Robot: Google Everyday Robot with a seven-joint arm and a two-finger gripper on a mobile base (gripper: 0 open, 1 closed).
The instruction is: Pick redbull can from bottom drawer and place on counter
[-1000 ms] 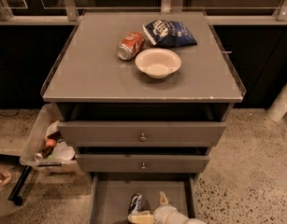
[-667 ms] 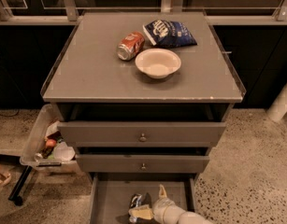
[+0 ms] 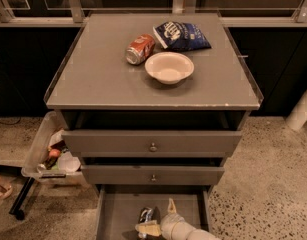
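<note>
The redbull can (image 3: 146, 215), slim, silvery with dark markings, stands in the open bottom drawer (image 3: 118, 214) near its middle. My gripper (image 3: 160, 217) reaches into the drawer from the lower right. Its fingers are spread: one pale fingertip (image 3: 171, 205) points up just right of the can, the other (image 3: 149, 229) sits over the can's lower part. The can rests on the drawer floor. The counter (image 3: 103, 79) is the flat grey cabinet top above.
On the counter lie a red-orange soda can (image 3: 140, 49), a blue chip bag (image 3: 182, 35) and a white bowl (image 3: 169, 67). Two knobbed drawers (image 3: 153, 147) sit slightly open above the bottom one. A plastic bin of rubbish (image 3: 45, 154) stands at the left.
My gripper has shifted slightly left and further into the drawer, closer to the can. The can has not moved.
</note>
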